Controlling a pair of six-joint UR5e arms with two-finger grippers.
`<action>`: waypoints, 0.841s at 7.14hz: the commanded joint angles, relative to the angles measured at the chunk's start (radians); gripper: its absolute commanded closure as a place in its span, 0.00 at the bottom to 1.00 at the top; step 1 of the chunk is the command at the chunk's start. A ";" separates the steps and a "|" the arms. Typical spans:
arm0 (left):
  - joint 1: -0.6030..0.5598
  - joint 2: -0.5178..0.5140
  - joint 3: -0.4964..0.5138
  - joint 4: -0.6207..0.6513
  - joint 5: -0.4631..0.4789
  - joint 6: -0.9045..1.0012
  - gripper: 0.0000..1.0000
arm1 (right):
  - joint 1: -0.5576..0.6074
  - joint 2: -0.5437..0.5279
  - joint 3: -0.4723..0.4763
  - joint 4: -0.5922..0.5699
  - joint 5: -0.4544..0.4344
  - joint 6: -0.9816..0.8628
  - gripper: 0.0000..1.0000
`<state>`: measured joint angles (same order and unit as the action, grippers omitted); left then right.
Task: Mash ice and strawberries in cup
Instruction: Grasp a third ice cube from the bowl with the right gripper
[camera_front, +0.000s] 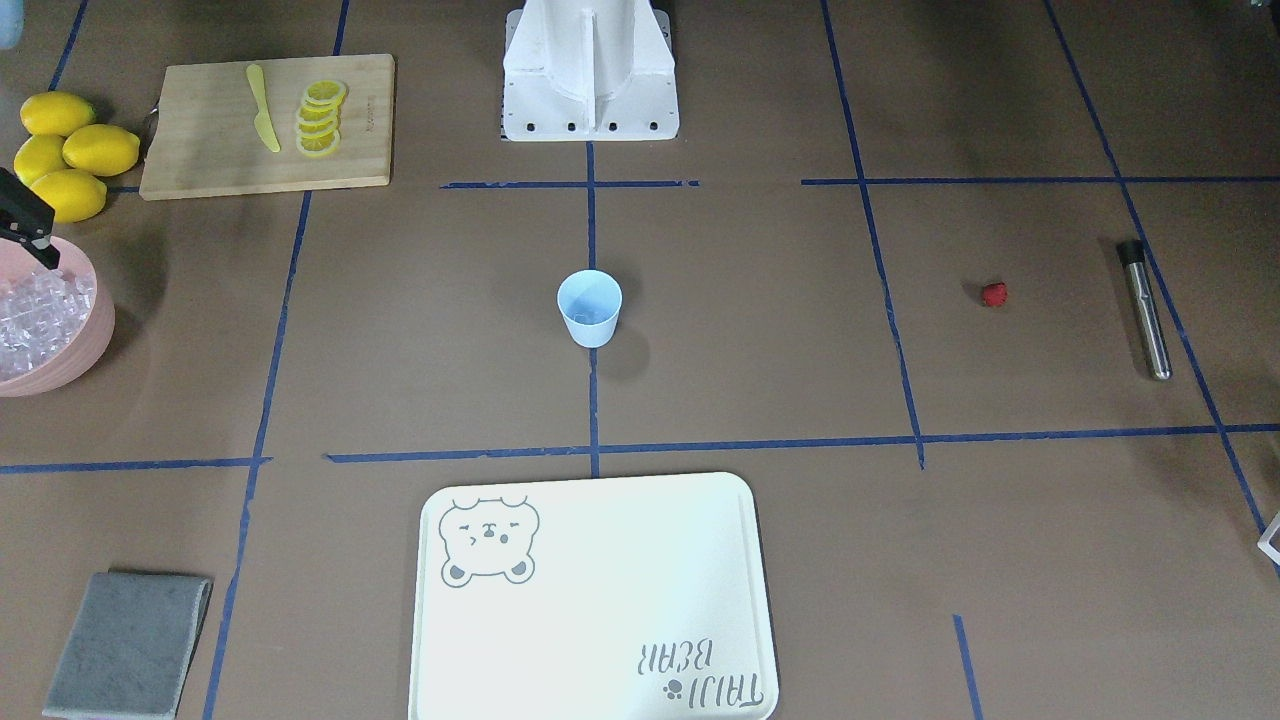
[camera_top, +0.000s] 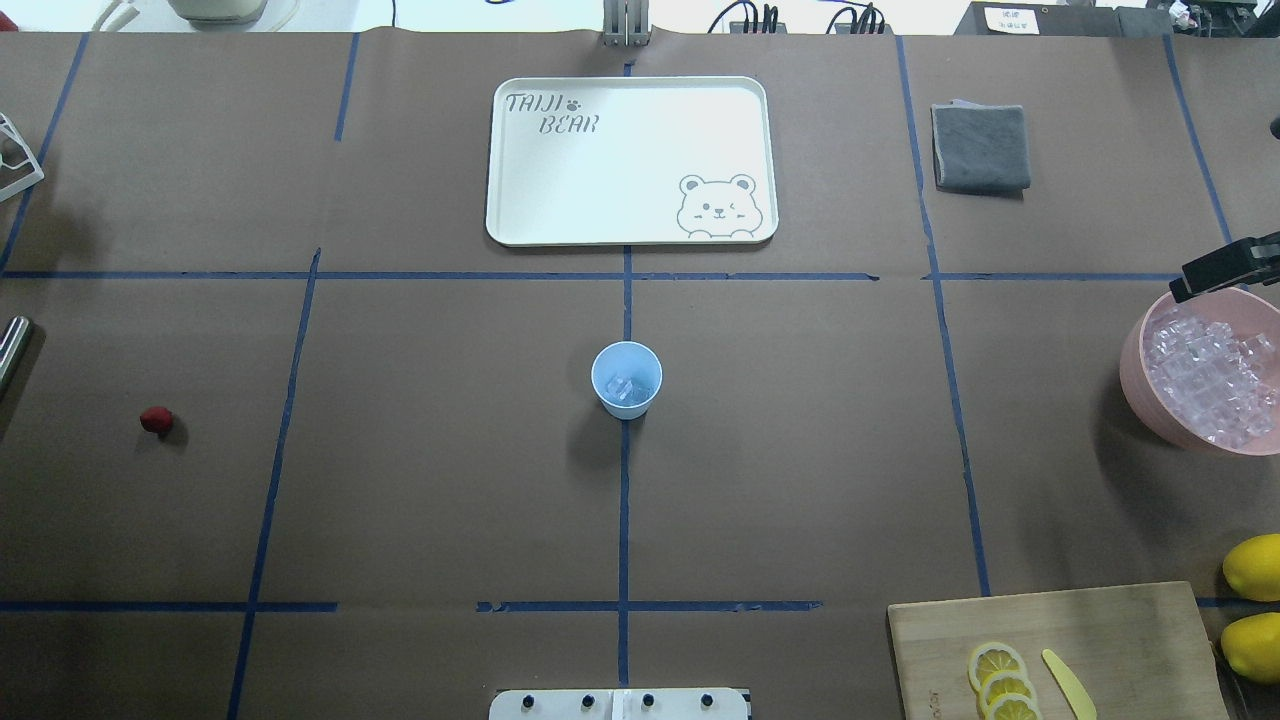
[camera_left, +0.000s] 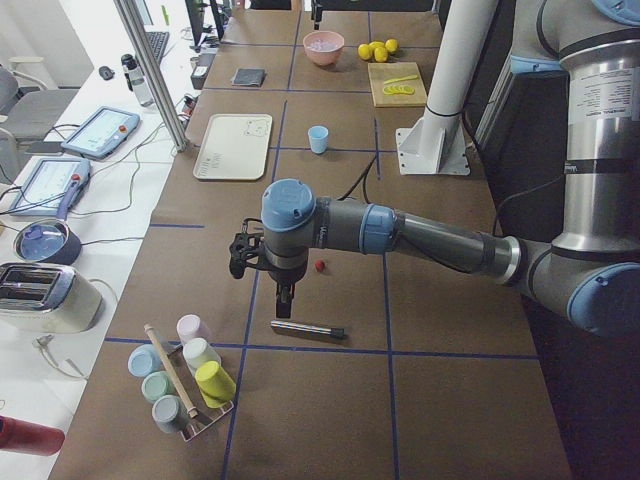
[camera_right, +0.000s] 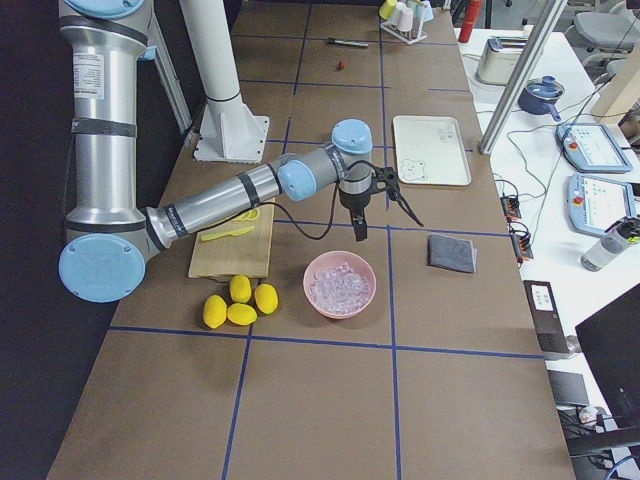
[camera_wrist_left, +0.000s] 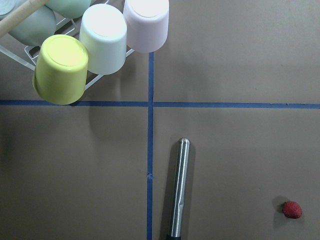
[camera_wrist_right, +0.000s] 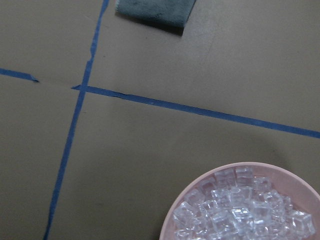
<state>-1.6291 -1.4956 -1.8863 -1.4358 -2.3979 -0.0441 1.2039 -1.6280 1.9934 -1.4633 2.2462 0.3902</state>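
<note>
Blue and small, the cup (camera_top: 626, 380) stands upright in the middle of the counter (camera_top: 800, 480), right on a line of blue tape. A few bits of ice (camera_top: 628, 388) lie in the bottom of it. Lots more clear cubes fill the big pink bowl (camera_top: 1135, 380) at the right edge of the counter. The right hand (camera_top: 1205, 272) hangs over the far rim of that bowl. Only a black part of it shows, so I cannot tell if its fingers are apart or together. The strawberry (camera_top: 155, 420) lies alone on the brown paper near the left edge, well apart from the cup. A shiny metal stick (camera_front: 1145, 310) with a black end lies flat near it, closer to the left edge. The left hand (camera_left: 284, 298) hangs above the stick and the berry. I cannot tell how its fingers stand either. A white tray (camera_top: 630, 160) with a bear on it sits by the far edge, and a grey cloth (camera_top: 980, 148) lies to the right of it. A wooden board (camera_front: 200, 130) sits in the near right corner with lemon slices (camera_front: 320, 118) and a yellow knife (camera_front: 262, 108) on it. Four whole lemons (camera_front: 70, 150) lie beside the board. Some coloured cups (camera_wrist_left: 102, 37) rest on a wire rack in the far left corner.
</note>
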 joint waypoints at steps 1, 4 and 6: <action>0.000 0.000 0.000 0.000 0.000 0.001 0.00 | 0.013 -0.007 -0.132 0.076 0.007 -0.018 0.01; 0.000 0.002 -0.002 0.000 -0.001 0.001 0.00 | -0.003 -0.007 -0.245 0.187 -0.002 -0.011 0.01; 0.000 0.000 -0.002 -0.002 -0.001 0.001 0.00 | -0.058 -0.004 -0.280 0.189 -0.042 -0.011 0.01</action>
<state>-1.6291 -1.4952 -1.8883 -1.4369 -2.3991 -0.0430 1.1786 -1.6338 1.7341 -1.2775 2.2340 0.3780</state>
